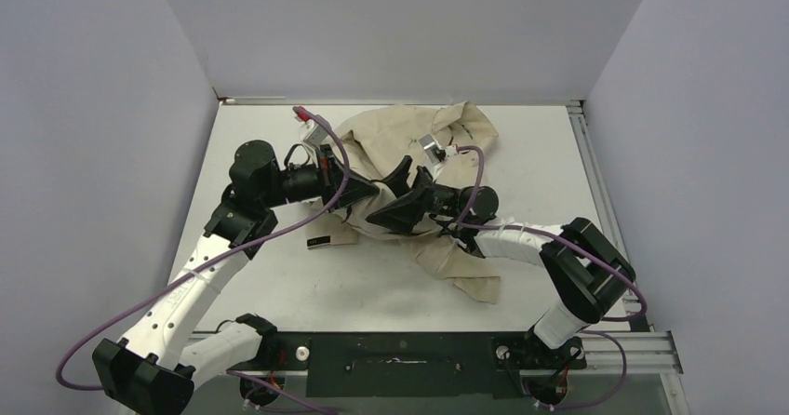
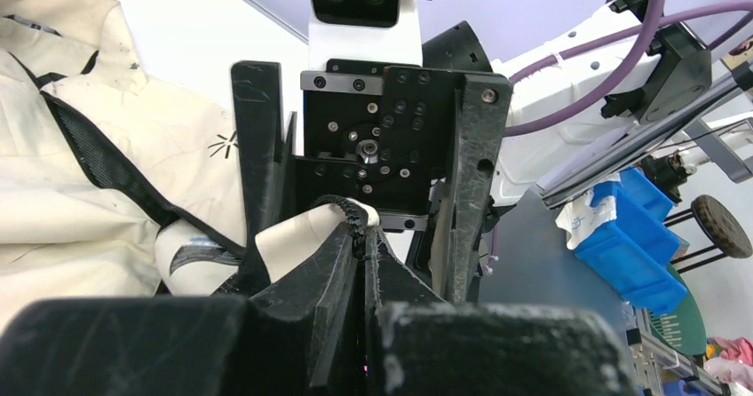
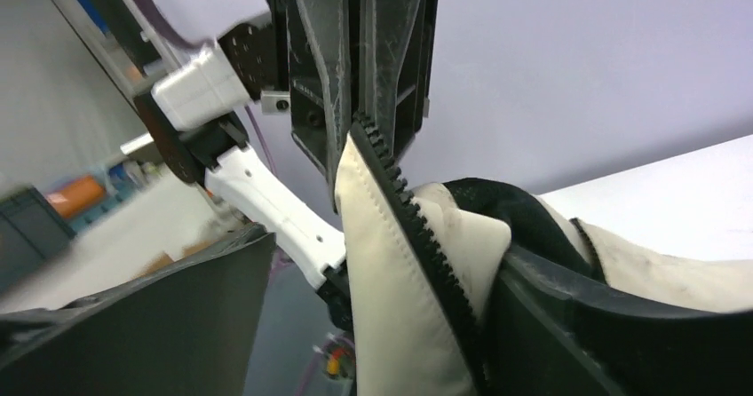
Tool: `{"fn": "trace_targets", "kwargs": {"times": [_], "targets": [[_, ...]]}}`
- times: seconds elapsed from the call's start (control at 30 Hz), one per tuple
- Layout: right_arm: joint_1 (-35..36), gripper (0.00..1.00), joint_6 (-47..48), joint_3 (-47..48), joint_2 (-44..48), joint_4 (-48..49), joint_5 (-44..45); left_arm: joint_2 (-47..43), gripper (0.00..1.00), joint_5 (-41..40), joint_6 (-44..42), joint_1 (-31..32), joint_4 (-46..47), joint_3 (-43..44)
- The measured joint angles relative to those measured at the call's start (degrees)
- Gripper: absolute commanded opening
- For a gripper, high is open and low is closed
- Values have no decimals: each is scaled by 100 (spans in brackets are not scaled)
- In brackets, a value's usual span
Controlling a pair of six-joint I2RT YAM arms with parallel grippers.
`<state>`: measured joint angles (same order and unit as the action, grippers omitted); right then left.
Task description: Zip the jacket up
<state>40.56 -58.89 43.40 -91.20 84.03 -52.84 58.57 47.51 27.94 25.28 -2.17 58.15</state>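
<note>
Top external view: your jacket (image 1: 391, 140) is lying crumpled in the middle of the bench (image 1: 372, 285), between both arms. Your left jaws are pinching shut on the jacket's black zipper edge (image 2: 355, 211) and holding it raised above the fabric. Your right jaws are standing wide apart, facing the left ones and straddling that raised edge, one finger on either side, gripping nothing.

There is one crumpled beige fabric jacket (image 1: 391, 134). Two black plastic grippers show: left gripper (image 2: 364, 243), right gripper (image 1: 398, 194).
</note>
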Motion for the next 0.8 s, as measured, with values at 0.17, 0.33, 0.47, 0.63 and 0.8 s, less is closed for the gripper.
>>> {"fn": "trace_targets", "kwargs": {"times": [0.17, 0.33, 0.47, 0.63, 0.8], "targets": [[140, 44, -212, 24, -275, 94, 588, 7, 0, -197, 136, 0, 157, -68], [264, 88, -485, 232, -621, 105, 769, 39, 0, -328, 280, 0, 275, -151], [343, 95, -479, 313, -634, 118, 793, 39, 0, -385, 431, 0, 378, -278], [332, 90, -337, 422, -634, 122, 745, 35, 0, -389, 664, 0, 518, -330], [282, 90, -133, 568, -634, 118, 605, 13, 0, -348, 946, -7, 632, -330]]}}
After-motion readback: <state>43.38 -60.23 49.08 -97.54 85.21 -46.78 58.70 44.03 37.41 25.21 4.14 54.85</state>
